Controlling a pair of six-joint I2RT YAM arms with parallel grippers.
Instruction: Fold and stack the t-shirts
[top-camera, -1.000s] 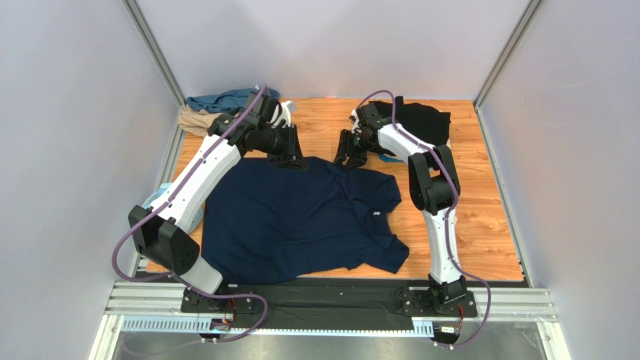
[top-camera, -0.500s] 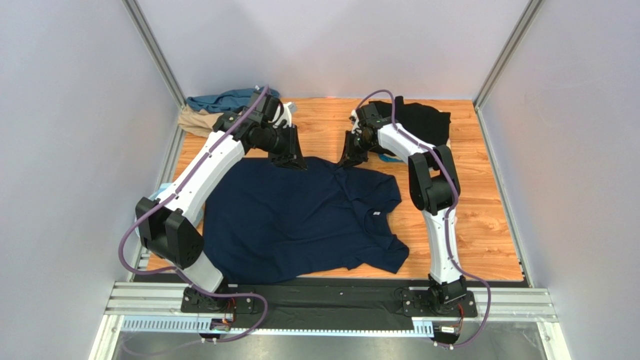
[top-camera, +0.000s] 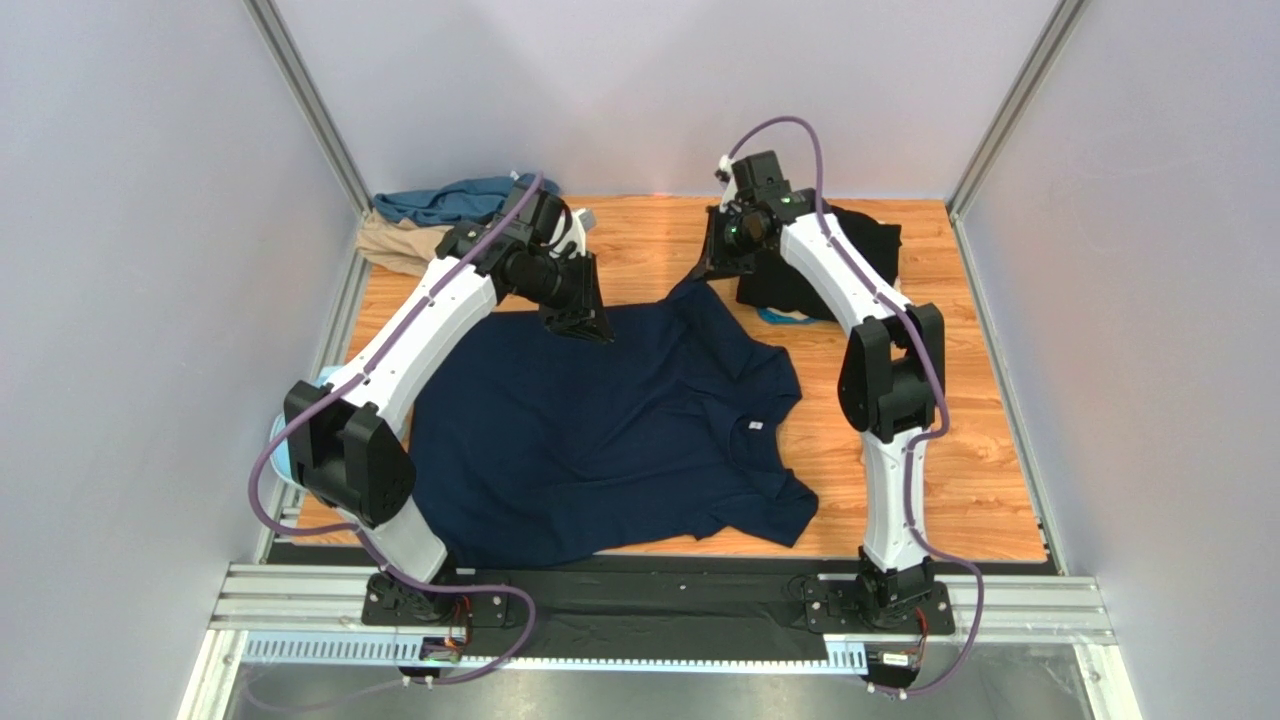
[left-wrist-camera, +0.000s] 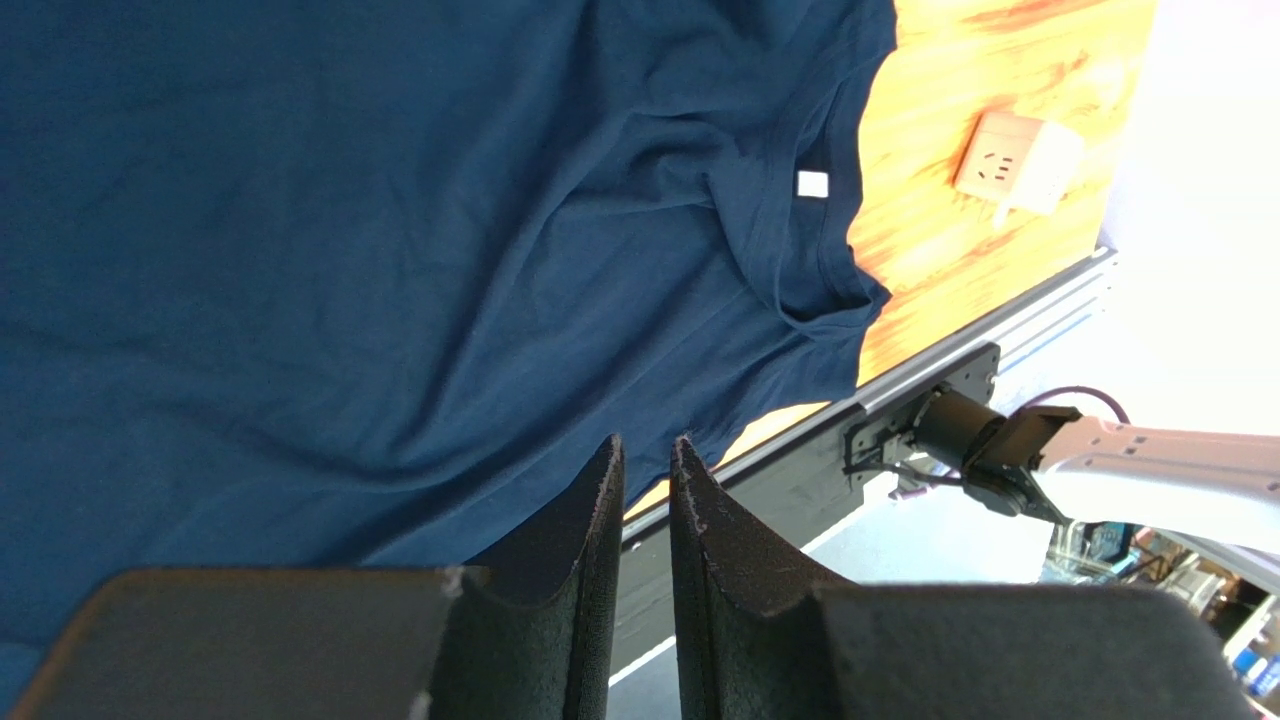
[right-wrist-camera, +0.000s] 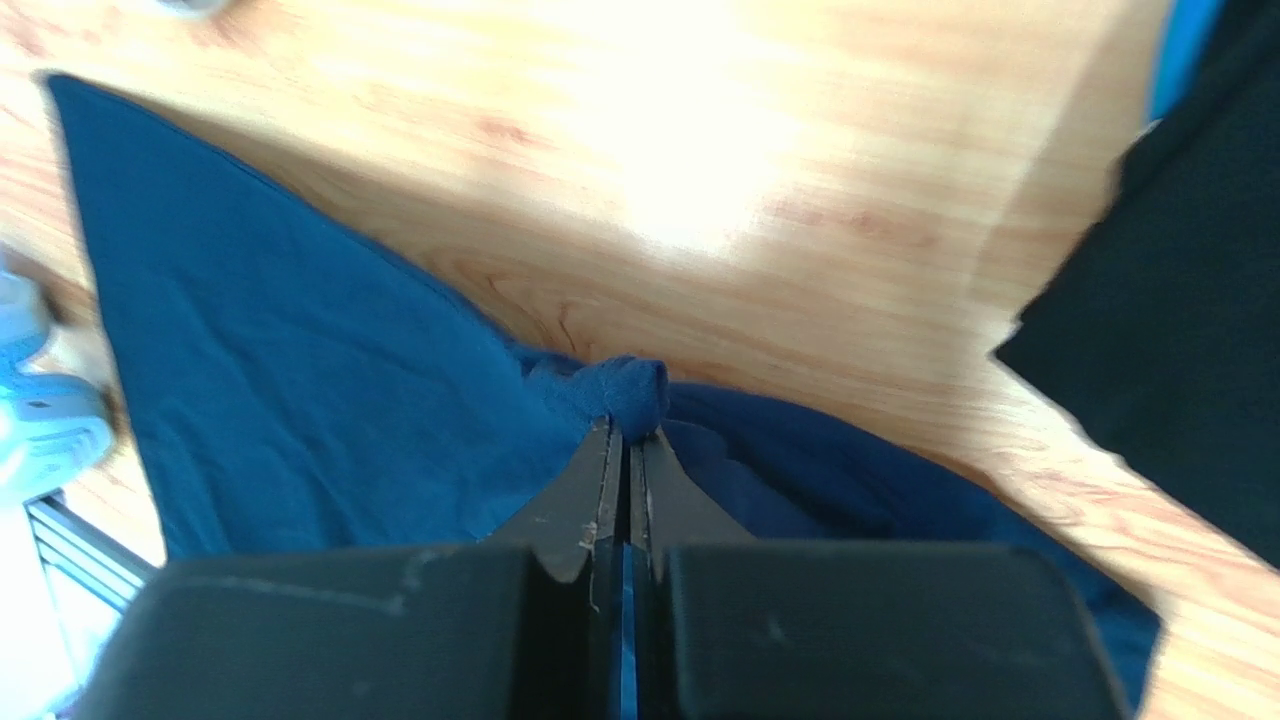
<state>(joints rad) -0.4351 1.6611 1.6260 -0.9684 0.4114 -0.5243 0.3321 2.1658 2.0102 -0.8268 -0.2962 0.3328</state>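
Observation:
The dark navy t-shirt lies spread across the middle of the wooden table. Its far right corner is drawn up into a peak. My right gripper is shut on that corner, and a bunch of navy cloth is pinched at its fingertips. My left gripper hovers over the shirt's far edge. Its jaws stand a little apart and nothing shows between them. A black t-shirt lies at the far right. A teal t-shirt and a tan one sit bunched at the far left.
A small white cube rests on bare wood beyond the shirt's collar. A pale blue cloth lies at the table's left side, partly behind the left arm. Grey walls enclose three sides, and a metal rail runs along the near edge.
The right gripper has shut on the navy shirt's far right corner and lifted it up and toward the back wall. The left arm has barely moved.

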